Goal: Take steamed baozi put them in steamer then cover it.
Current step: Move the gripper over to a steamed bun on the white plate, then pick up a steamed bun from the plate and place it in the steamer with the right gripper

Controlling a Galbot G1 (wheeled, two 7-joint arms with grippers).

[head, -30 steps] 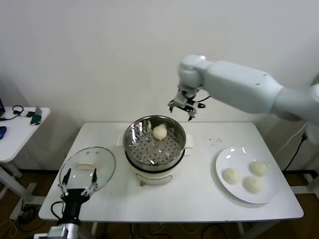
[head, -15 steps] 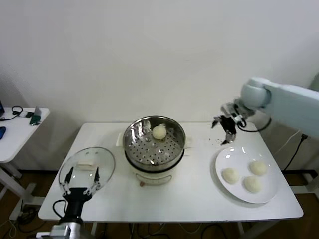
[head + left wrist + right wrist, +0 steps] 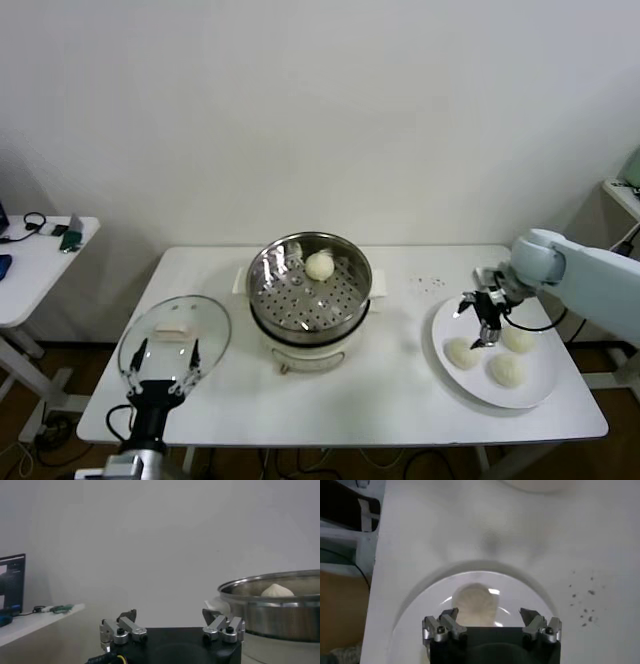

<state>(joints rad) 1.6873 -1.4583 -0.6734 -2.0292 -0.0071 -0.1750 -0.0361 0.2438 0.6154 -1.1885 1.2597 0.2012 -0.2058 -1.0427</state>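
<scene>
Right claw: your right claw (image 3: 479, 318) hangs over the white plate (image 3: 545, 385), at about 3 o'clock from the steamer; its fingers stand apart and hold nothing. In the right wrist view the claw (image 3: 491, 623) has one bun (image 3: 475, 603) on the plate directly below the gap between its fingers.
Left claw: your left claw (image 3: 161, 365) sits high over the near left edge of the desk (image 3: 400, 395), at about 7 o'clock from the steamer, fingers spread wide and empty. It is just on the near side of the glass lid.
Buns: one bun (image 3: 320, 266) lies on the perforated tray inside the steamer, toward its far rim. Three more buns (image 3: 463, 352) lie on the plate, close together.
Steamer: the steel steamer (image 3: 309, 292) stands mid-desk on its cream base, uncovered.
Lid: the glass lid (image 3: 175, 333) lies flat on the desk at about 8 o'clock from the steamer, apart from it, its white handle facing up.
Side table: a small white table (image 3: 35, 262) stands off to your left with a few small items on it.
</scene>
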